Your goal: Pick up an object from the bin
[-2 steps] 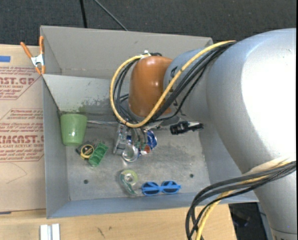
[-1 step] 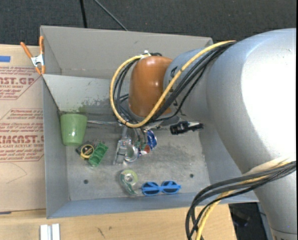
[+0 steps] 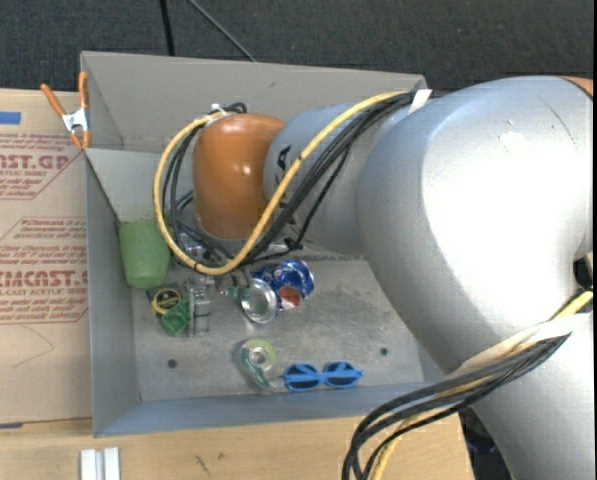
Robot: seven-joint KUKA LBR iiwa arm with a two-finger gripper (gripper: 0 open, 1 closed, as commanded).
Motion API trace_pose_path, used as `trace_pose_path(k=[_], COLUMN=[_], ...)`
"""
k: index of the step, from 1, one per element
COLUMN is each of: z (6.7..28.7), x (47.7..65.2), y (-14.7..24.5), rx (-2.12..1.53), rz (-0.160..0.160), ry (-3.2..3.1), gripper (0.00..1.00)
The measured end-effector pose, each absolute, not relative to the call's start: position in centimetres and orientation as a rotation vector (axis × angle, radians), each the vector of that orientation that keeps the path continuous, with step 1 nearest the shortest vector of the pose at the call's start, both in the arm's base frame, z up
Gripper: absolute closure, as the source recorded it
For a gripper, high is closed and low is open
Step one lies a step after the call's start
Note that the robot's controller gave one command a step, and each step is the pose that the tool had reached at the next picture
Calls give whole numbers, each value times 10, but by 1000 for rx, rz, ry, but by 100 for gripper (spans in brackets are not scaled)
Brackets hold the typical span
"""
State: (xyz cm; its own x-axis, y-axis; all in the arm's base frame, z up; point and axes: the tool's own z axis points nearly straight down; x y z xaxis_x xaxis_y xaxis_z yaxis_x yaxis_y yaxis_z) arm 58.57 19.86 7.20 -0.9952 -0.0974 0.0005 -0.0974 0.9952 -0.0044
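Bulky silver arm (image 3: pixel 478 228) and its orange cover (image 3: pixel 233 173) mask the pincer (image 3: pixel 200 300) beside a crushed can (image 3: pixel 275 288); width cannot be told.

Bright, even light falls from above. The silver arm (image 3: pixel 478 218) carries a broad soft sheen toward 3 o'clock, and the orange cover (image 3: pixel 233 173) has a dull highlight on its crown. Under the arm a soft shadow dims the bin (image 3: pixel 368 313) floor near centre. A crushed can (image 3: pixel 261 301) glints toward 6 o'clock.

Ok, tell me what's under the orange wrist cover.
Around the lower edge of the orange cover lie a crushed can, a pale green cup and a small green-yellow piece. Whatever lies straight beneath it is covered.
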Motion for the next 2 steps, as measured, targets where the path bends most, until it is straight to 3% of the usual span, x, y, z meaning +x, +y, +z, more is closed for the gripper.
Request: trace_pose_path(k=[1,2], z=[66,69], x=[577,582], y=[229,228], rx=[-436,-442], rz=[15,4], ry=[-3090,-3108], gripper=[0,100])
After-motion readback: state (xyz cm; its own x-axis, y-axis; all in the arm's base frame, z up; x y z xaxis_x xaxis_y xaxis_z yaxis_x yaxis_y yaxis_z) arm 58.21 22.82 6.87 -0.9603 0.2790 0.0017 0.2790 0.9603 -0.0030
